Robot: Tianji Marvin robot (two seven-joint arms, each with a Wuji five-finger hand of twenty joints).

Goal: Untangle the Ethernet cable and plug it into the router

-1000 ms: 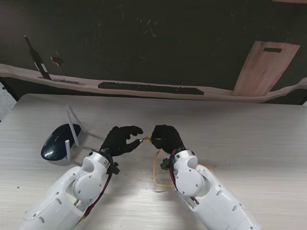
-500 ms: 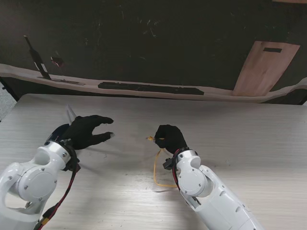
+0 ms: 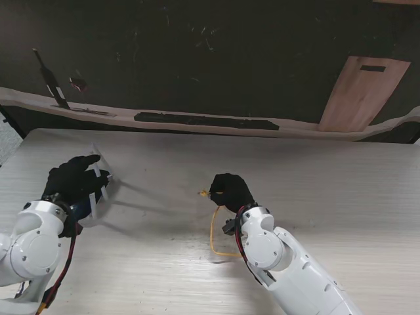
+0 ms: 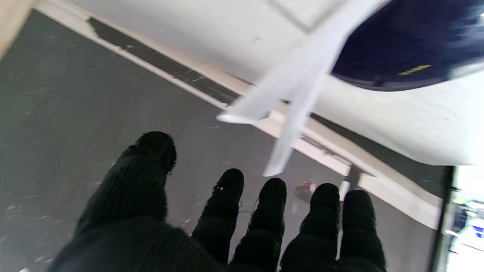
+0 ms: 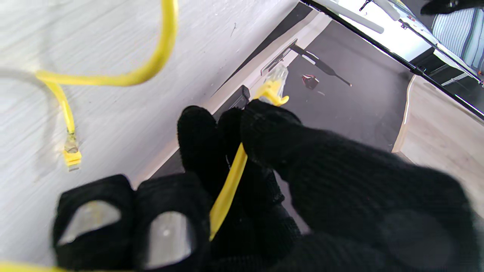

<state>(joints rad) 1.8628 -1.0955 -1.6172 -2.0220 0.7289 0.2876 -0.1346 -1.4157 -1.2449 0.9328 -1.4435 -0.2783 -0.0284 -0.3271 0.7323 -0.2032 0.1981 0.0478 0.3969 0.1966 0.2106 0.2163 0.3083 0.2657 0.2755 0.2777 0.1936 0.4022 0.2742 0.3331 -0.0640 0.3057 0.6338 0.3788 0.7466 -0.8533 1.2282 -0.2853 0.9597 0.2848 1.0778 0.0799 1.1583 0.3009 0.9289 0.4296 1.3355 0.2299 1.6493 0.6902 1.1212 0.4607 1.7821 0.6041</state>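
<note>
**Plug in hand, router about to be steadied**

We judge the untangling to be largely done and the plugging step to be opening. Our right hand point(image 3: 230, 190) is clamped on the yellow Ethernet cable point(image 3: 212, 230) just behind its clear plug point(image 5: 275, 81), which sticks out past the fingers point(image 5: 264, 128) toward the left of the desk point(image 3: 328, 184). The wrist view shows thumb and forefinger pinching the cord, with the two outer fingers curled under it. The rest of the cable trails nearer to us in a loose open curve on the desk, and its other plug point(image 5: 71, 151) lies free on the surface (no knot is visible in the part we can see, though some of it is hidden under our forearm).

Our left hand point(image 3: 73, 178) holds nothing. Its fingers are spread apart and hover over the dark blue router point(image 3: 80, 205), right at its white antennas point(image 3: 100, 172); from the stand's view we cannot tell whether they touch the casing. The router sits at the left of the desk, well apart from the held plug.

The next move, as we read it, calls for the left hand to settle on the router and pin it, then for the right hand to carry the plug across to the router's port. The port is not visible from any view, so we cannot yet judge how the plug must be turned.
</note>
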